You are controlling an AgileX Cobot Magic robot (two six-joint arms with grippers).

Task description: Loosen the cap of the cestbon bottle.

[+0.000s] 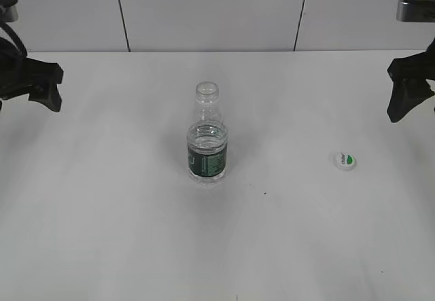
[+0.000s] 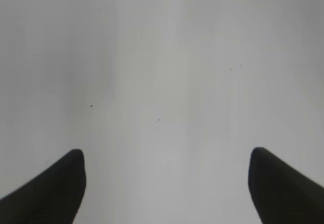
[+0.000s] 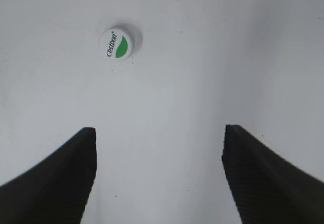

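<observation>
Exterior view: cestbon bottle [image 1: 206,142] upright near the middle of the white counter [image 1: 122,233], neck open and uncapped, some water inside, dark green label low on the body; cap [image 1: 344,160] off, flat on the counter toward the right edge, well apart from the bottle, green mark up; left gripper [image 1: 42,87] at the left edge, right gripper [image 1: 406,90] at the right edge, both clear of bottle and cap. Left wrist view: left gripper [image 2: 166,171] spread wide with nothing between the fingers, bare counter [image 2: 162,57] beyond. Right wrist view: right gripper [image 3: 159,155] spread wide too, holding nothing; cap [image 3: 117,45] ahead, left of centre, lettering and green leaf showing, untouched
</observation>
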